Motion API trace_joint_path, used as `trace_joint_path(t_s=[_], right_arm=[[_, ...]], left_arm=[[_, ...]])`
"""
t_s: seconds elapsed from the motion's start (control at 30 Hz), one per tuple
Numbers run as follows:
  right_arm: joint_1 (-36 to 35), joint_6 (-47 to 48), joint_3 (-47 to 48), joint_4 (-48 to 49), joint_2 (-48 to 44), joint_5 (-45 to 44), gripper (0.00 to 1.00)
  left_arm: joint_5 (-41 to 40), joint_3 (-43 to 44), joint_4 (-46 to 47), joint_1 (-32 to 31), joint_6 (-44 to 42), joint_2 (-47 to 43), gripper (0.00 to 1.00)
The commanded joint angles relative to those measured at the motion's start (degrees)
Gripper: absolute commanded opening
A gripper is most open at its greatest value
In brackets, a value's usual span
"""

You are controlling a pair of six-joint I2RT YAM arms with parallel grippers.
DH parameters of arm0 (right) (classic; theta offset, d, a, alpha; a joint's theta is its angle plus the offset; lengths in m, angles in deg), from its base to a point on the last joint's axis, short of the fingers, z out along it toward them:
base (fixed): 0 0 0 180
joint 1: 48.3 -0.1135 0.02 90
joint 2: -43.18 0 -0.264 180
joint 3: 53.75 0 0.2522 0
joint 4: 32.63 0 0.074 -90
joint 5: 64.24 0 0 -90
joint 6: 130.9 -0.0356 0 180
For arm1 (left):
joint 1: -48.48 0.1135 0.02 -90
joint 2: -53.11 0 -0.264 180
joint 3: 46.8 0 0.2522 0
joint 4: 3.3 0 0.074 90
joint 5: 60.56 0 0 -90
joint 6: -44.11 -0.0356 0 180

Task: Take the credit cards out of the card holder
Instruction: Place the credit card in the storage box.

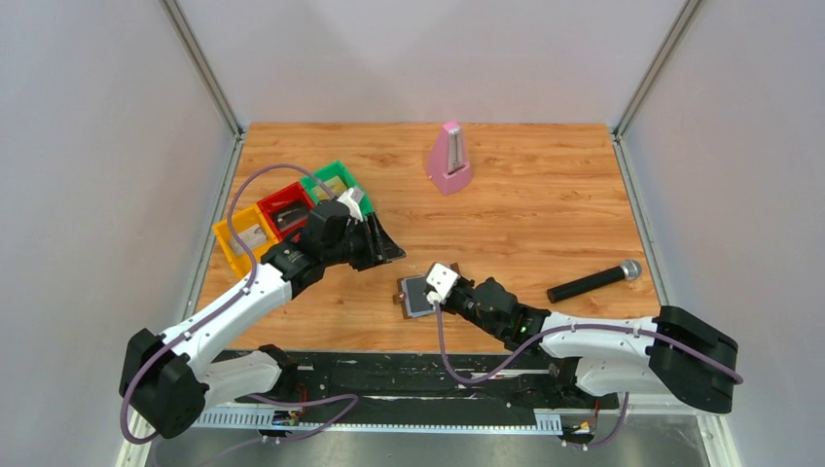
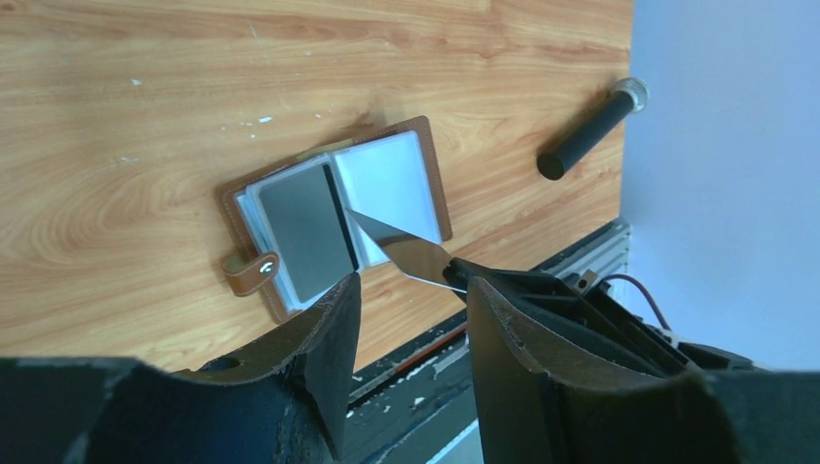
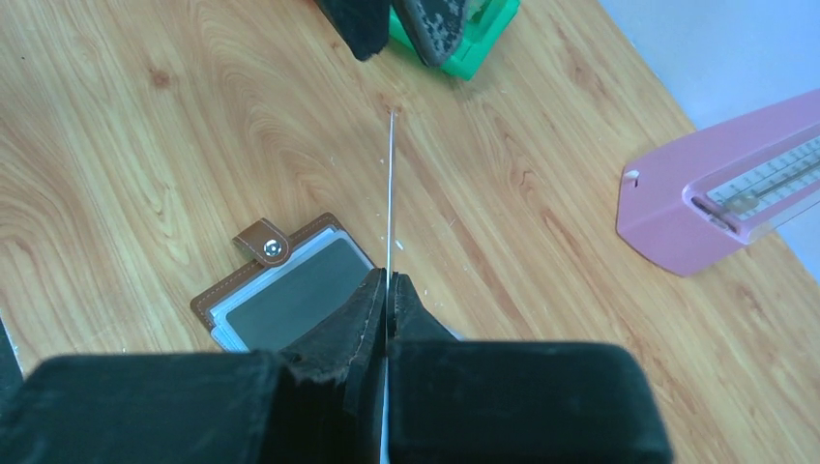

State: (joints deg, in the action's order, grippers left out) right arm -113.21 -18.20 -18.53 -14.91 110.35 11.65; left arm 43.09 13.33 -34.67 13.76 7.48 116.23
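The card holder (image 1: 416, 296) lies open on the wood between the arms, brown rim and clasp tab, grey-blue inside. In the left wrist view a grey credit card (image 2: 302, 230) sits in the left pocket of the card holder (image 2: 392, 179). My right gripper (image 3: 389, 282) is shut on a silver card (image 3: 390, 184), seen edge-on and held just above the holder (image 3: 253, 290). That card also shows in the top view (image 1: 441, 281) and the left wrist view (image 2: 404, 249). My left gripper (image 2: 413, 284) is open and empty, above the table to the holder's left (image 1: 387, 251).
Yellow (image 1: 232, 245), red (image 1: 275, 204) and green (image 1: 336, 175) trays stand at the left behind the left gripper, each with a card inside. A pink metronome (image 1: 449, 158) stands at the back centre. A black microphone (image 1: 593, 282) lies at the right.
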Motion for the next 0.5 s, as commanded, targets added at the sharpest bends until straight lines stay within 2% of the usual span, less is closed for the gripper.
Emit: trace_joint_path(t_s=[0.0, 0.13, 0.33, 0.47], right_arm=[[1.09, -4.87, 2.18, -3.03, -2.1, 3.01, 0.0], [6.4, -14.19, 3.85, -8.89, -4.03, 11.17, 0.0], [19.27, -26.32, 10.8, -23.35, -6.66, 35.49, 0.0], [28.93, -32.68, 14.28, -27.22, -5.99, 55.89, 0.0]], left_arm=[[-1.77, 1.87, -1.88, 0.12, -6.02, -0.45, 0.52], [-1.47, 1.69, -2.21, 0.13, -9.0, -1.09, 0.53], [0.62, 1.28, -1.92, 0.12, -14.89, -2.67, 0.53], [4.75, 1.66, -1.62, 0.18, -19.13, -3.41, 0.53]])
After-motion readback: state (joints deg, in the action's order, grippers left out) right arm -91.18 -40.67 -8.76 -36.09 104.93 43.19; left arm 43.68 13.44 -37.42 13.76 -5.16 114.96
